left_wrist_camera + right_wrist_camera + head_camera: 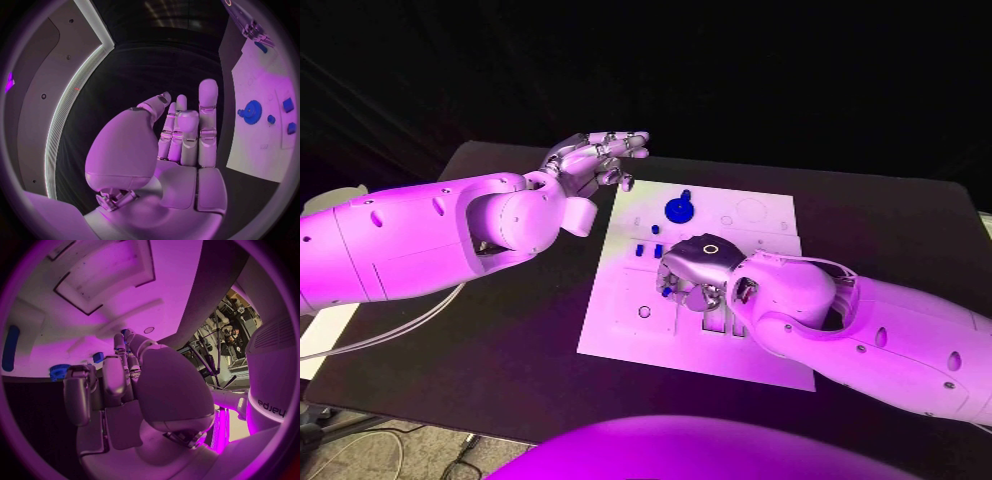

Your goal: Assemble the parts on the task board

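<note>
My right hand [692, 268] is down on the task board [759, 225]; my left hand [593, 158] waits off its far corner.

Right fingers curl over a small blue part [671, 288] near the board's middle; I cannot tell whether they grip it. Just beyond that hand sit the blue gear [678, 209] and three small blue pegs [648, 252]. Left fingers are straight, loosely together, holding nothing.

My two arms are smooth white shells with small round screw recesses along them. A thin pale cable loops under the left arm [401, 250]. The right arm [906, 335] shows dark gaps at its wrist joint. Both the left hand [593, 160] and right hand [697, 270] are silver metal with segmented fingers.
</note>
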